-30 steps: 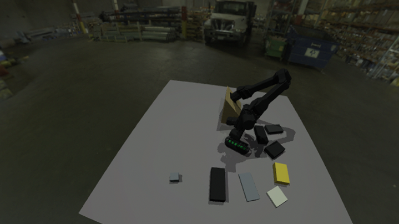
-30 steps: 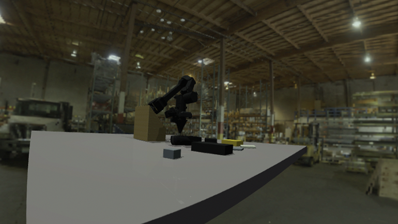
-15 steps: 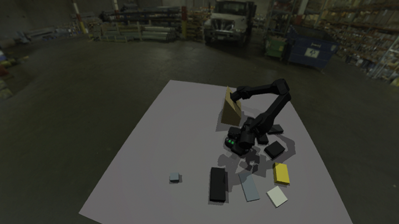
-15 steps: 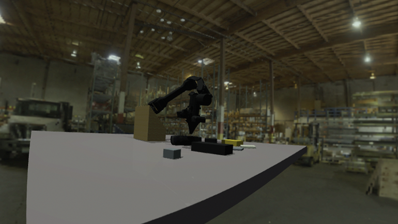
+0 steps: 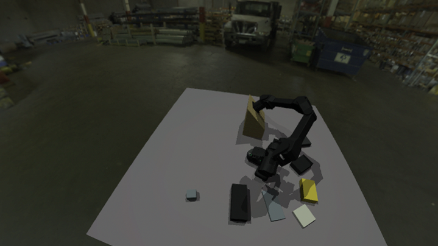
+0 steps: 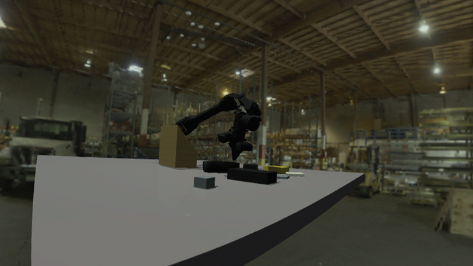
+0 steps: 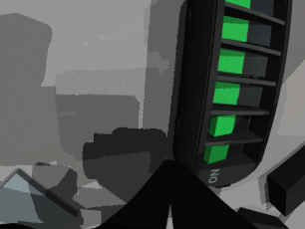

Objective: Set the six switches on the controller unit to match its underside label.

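Observation:
The dark grey controller unit [image 5: 250,153] [image 6: 218,165] [image 7: 199,75] lies flat on its base on the grey bench [image 5: 180,142] [image 6: 110,207] [image 7: 100,2]. In the wrist view its six rocker switches run in a column, each with a bright green half on the left and a dark half on the right. I cannot tell which ends are pressed down. My gripper [image 5: 261,175] [image 6: 236,154] [image 7: 171,167] is shut and empty. It points down, close above the near end of the unit by the last switch. In the top view the arm hides most of the unit.
A tan wedge block [image 5: 252,121] [image 6: 175,152] stands behind the unit. Nearby lie a long black box [image 5: 240,202] [image 6: 252,175], a black square module [image 5: 300,164] [image 7: 288,183], a yellow block [image 5: 307,190], a grey-blue plate [image 5: 274,208] [image 7: 27,194], a pale plate [image 5: 304,215] and a small grey cube [image 5: 191,194] [image 6: 204,182].

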`<state>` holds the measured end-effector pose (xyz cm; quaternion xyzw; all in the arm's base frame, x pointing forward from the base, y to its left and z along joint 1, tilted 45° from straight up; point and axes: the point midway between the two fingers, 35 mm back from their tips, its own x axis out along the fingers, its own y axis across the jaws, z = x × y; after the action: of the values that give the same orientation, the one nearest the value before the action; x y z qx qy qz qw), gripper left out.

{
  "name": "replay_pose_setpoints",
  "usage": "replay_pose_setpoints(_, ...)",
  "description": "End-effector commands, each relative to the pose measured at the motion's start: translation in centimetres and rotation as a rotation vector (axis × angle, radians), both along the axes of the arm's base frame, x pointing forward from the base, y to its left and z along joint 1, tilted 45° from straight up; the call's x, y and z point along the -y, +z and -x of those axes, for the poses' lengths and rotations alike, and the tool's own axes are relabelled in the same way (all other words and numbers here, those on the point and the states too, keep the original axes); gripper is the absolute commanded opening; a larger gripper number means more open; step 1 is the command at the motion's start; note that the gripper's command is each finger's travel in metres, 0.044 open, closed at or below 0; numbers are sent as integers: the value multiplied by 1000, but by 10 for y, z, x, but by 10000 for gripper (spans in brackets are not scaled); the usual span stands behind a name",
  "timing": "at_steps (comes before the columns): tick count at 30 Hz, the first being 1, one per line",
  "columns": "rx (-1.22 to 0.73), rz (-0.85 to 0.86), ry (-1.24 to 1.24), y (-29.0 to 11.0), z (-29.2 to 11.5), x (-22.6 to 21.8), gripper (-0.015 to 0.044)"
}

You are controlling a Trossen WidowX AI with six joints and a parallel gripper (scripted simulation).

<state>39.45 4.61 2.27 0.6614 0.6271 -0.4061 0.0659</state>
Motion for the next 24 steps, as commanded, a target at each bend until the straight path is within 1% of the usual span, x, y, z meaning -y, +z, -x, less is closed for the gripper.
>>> replay_pose_setpoints(1,-2,-10,6,-3,-3,-5,0)
replay_pose_setpoints(24,-2,-11,6,-29,-9,-30,0)
